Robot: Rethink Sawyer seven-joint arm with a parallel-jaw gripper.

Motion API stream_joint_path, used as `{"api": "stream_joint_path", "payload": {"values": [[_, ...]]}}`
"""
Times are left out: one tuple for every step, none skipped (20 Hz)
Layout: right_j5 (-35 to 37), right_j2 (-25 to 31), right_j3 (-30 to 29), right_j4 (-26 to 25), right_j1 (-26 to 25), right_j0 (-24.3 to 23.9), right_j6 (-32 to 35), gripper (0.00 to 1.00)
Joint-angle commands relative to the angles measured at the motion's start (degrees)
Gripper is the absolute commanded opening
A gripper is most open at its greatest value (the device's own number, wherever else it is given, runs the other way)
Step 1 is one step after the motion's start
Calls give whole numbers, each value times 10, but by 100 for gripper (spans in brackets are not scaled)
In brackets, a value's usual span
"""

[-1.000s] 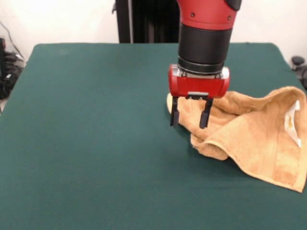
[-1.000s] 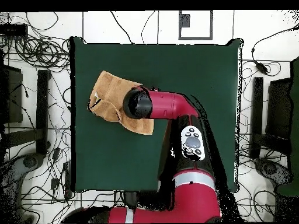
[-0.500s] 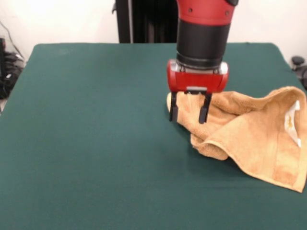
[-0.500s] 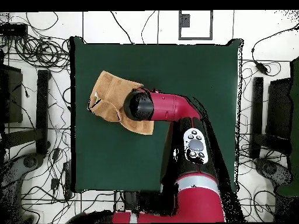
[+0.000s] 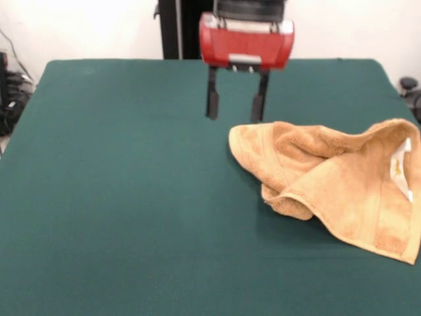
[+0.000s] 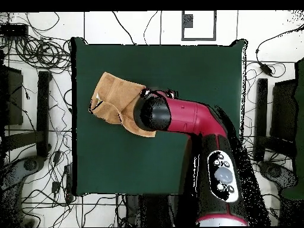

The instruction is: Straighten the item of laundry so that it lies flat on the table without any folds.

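Note:
The tan-orange towel [image 5: 335, 178] lies crumpled and folded over itself at the right of the green table [image 5: 125, 197], with a white label [image 5: 400, 168] showing near its right edge. My gripper [image 5: 235, 105] hangs open and empty above the table, just beyond the towel's left corner and clear of it. In the overhead view the towel [image 6: 116, 95] sits near the table's left edge, and the red arm [image 6: 178, 116] covers its right part and hides the gripper.
Green cloth stretches left of and in front of the towel. The towel's right side reaches the picture's right edge in the front view. Cables and stands [image 6: 35, 107] surround the table [image 6: 196, 71] on the floor.
The gripper has risen from the towel's left corner, moved slightly left and away from the towel, still open and empty. The towel has not moved.

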State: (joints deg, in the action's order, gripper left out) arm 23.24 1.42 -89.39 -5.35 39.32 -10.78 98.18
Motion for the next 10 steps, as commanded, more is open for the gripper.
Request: {"api": "stream_joint_path", "payload": {"values": [[46,79,-108,-31,35,-10,-29,100],[35,81,-112,-34,32,-12,-26,100],[31,82,-114,-35,30,-13,-24,100],[24,83,-117,-36,29,-14,-22,100],[20,83,-118,-38,27,-14,-21,100],[19,84,-120,-38,26,-15,-20,100],[18,84,-122,-40,27,-15,-20,100],[17,83,-122,-40,27,-14,-18,100],[16,81,-123,-41,27,-13,-16,100],[15,81,-125,-41,28,-12,-13,100]]}}
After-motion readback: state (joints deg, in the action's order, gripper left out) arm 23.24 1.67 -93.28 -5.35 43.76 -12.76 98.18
